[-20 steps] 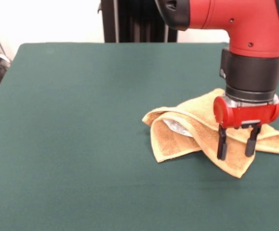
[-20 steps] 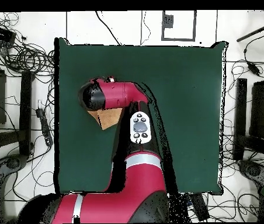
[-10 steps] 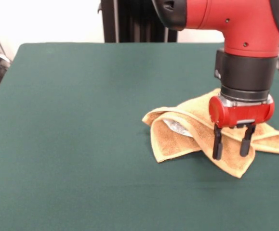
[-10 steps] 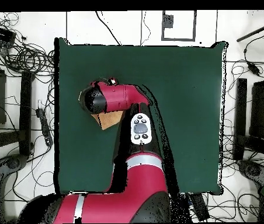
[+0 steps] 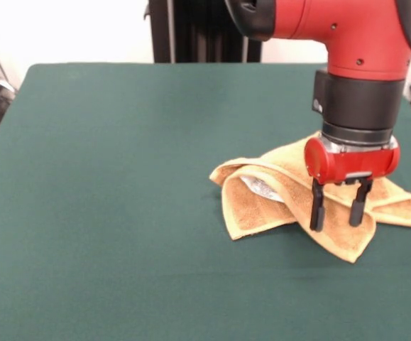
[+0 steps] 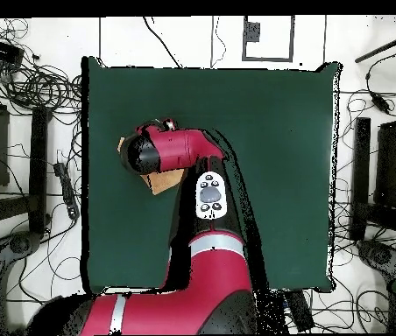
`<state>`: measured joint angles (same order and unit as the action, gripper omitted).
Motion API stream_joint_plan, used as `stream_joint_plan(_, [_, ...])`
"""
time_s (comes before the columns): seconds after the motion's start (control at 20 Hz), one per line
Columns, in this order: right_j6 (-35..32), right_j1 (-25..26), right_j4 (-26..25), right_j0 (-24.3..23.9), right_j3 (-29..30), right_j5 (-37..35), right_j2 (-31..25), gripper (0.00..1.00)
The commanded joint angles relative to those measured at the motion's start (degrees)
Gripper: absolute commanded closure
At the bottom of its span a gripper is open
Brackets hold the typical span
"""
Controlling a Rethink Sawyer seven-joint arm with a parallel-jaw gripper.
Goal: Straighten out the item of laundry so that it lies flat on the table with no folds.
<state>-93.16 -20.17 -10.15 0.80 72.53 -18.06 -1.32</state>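
Note:
The item of laundry, a golden-orange towel, lies crumpled and folded over itself at the right side of the dark green table. A white tag shows inside a fold. My gripper hangs open just above the towel's near right part, its two black fingers pointing down, with nothing between them. In the overhead view the arm covers most of the towel; only small orange parts show beside the wrist.
Cables and stands crowd the floor around the table in the overhead view. The towel lies near the table's left edge there.
My gripper has shifted slightly left in the front view, staying open over the towel. The towel has not moved.

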Motion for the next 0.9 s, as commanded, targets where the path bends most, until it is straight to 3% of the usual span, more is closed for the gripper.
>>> stream_joint_plan(0.05, [-3.4, 3.1, -2.5, -0.8, 3.8, 1.1, -4.8, 0.0])
stream_joint_plan(0.35, [-3.3, 5.3, -2.8, -1.6, 2.2, 3.2, -5.4, 0.0])
stream_joint_plan(0.9, [-1.9, 6.3, -2.8, -0.7, 0.1, -0.4, -4.4, 0.0])
